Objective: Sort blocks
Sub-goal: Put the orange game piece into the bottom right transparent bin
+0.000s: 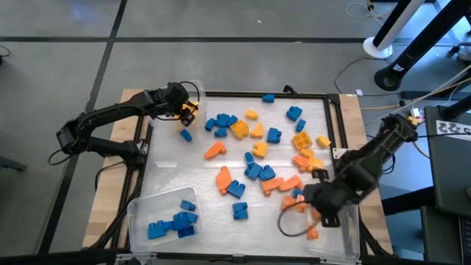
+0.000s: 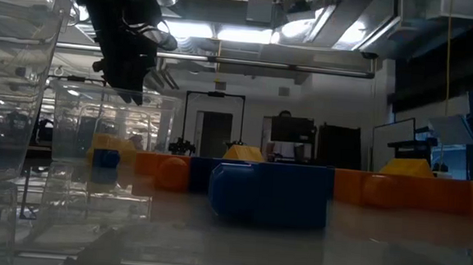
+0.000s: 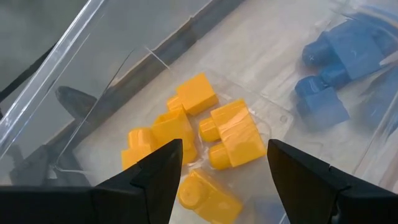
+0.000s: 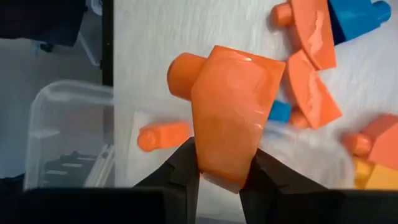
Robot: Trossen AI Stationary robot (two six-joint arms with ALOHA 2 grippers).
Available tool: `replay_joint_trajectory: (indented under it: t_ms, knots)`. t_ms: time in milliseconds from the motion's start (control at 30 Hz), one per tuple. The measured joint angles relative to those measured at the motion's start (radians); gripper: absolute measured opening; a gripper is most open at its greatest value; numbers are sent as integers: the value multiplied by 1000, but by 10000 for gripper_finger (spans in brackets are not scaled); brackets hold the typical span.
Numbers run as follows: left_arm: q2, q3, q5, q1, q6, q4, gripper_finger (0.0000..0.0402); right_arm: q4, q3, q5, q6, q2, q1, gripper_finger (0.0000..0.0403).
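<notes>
Between right claw tips: orange block, hidden overhead.

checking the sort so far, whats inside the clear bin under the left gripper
Yellow blocks only, about five, lying on the floor of the clear bin; the open left gripper hangs above them. Its fingers hide the near part of the bin.

Three clear plastic bins sit at the edges of a white work table; cables trail across the floor.
</notes>
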Motion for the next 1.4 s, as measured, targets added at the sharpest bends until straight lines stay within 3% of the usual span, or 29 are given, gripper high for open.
replay_joint_trajectory:
  t_ms: [333, 500, 800, 1033, 1400]
  knots:
    - [0, 0, 0, 0, -2, 1, 225, -82, 0, 143, 391, 4, 285, 88]
    - [0, 0, 0, 0, -2, 2, 225, -81, 0, 139, 534, 31, 321, 88]
    - [0, 0, 0, 0, -2, 2, 225, -65, 0, 97, 547, 74, 318, 91]
    - [0, 0, 0, -2, 21, 3, 225, -69, 0, 97, 640, 80, 318, 137]
    - [-17, 0, 0, -70, 105, 18, 225, -76, 0, 97, 638, 80, 318, 229]
